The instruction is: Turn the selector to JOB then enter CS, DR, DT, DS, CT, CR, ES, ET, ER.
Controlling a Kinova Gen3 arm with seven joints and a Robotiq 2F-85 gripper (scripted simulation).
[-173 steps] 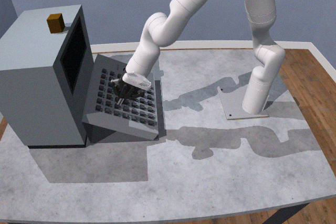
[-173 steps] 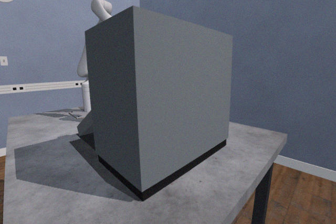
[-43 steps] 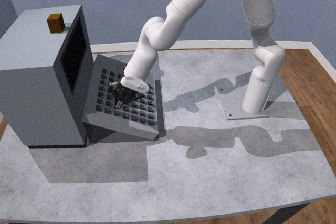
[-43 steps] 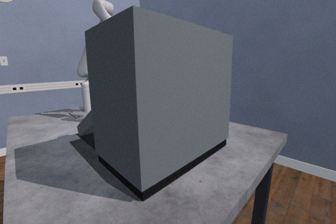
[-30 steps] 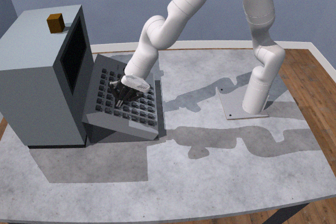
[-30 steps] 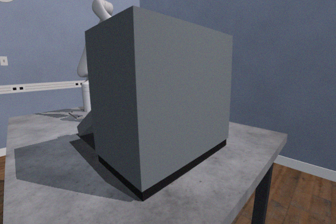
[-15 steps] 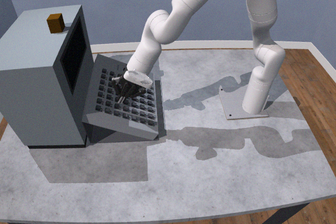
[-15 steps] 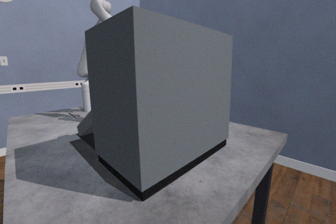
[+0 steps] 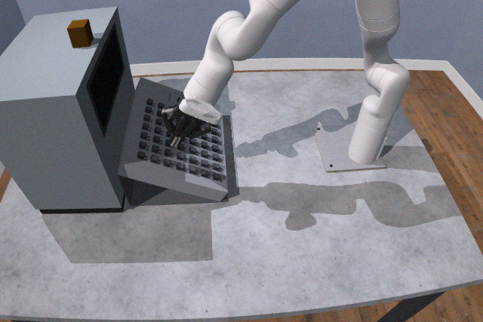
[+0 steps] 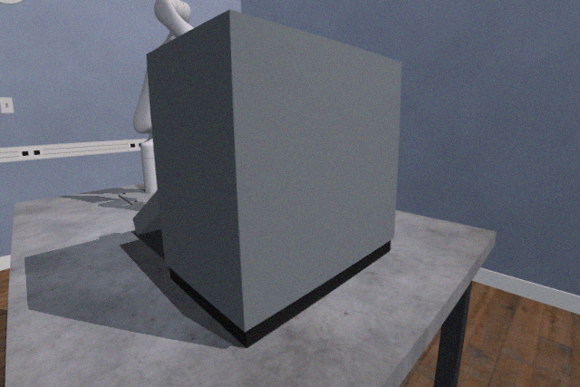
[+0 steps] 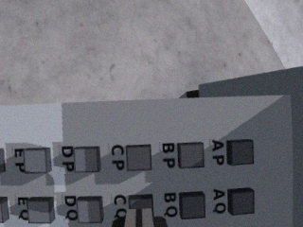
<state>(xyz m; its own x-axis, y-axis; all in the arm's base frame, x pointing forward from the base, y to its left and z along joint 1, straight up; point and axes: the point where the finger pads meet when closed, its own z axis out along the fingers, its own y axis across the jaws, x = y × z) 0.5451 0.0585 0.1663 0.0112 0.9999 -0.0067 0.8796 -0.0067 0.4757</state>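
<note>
Near the worktop's back-left corner, the black two-finger gripper (image 9: 175,141) (image 11: 138,218), closed and empty, hovers by the dark square CQ key (image 11: 141,202); progress is unreadable.

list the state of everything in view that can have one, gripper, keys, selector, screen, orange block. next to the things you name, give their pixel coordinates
gripper (image 9: 175,141) (image 11: 138,218): shut, nothing between the fingers
CQ key (image 11: 141,201): unlit, partly hidden by the fingertips; pressed or not, cannot tell
CP key (image 11: 138,157): unlit
AP key (image 11: 240,151): unlit
selector: setting cannot be read
screen (image 9: 106,81): dark
orange block (image 9: 80,34): resting on the cabinet (image 9: 42,65) (image 10: 314,153)
</note>
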